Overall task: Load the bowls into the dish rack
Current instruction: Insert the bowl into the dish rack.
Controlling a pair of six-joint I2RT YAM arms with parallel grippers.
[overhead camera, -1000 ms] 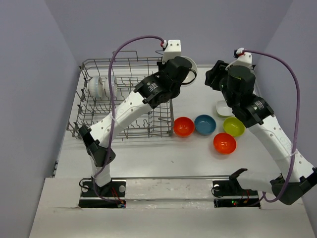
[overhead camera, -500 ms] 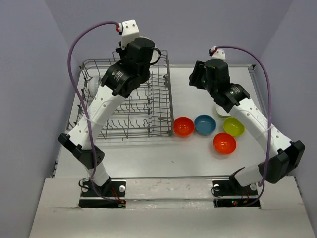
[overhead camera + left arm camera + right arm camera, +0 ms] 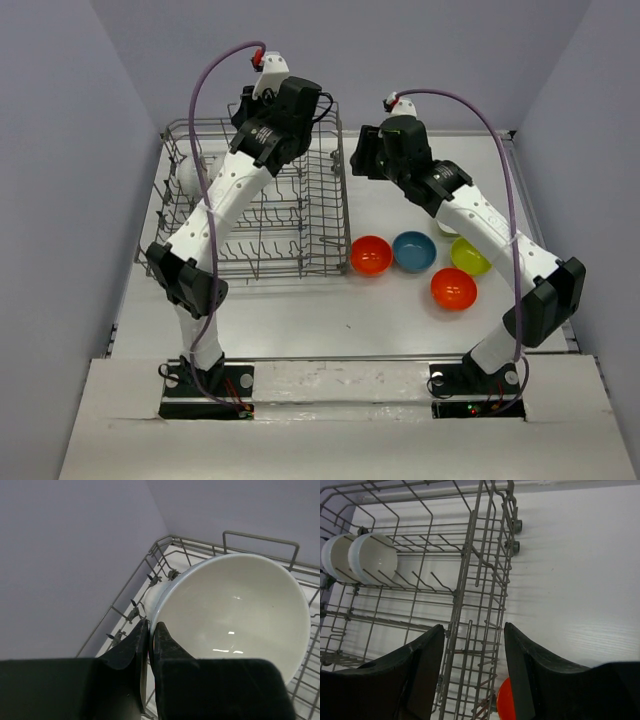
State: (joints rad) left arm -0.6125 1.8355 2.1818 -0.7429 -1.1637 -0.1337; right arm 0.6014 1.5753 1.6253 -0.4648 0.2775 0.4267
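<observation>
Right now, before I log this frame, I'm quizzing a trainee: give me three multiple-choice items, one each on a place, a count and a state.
1. Where is the blue bowl? A: on the table, between an orange-red bowl and the yellow-green bowl. B: stacked inside that yellow-green bowl. C: alone at the table's near left corner.
2. How many orange-red bowls lie on the table? A: one. B: two. C: three.
3. What is the left gripper doing? A: open, empty. B: out of sight. C: shut on the white bowl's rim.
Key: 1 A, the top view shows that row; 2 B, the second lies nearer the arms; 3 C, the left wrist view shows it pinching the rim.
</observation>
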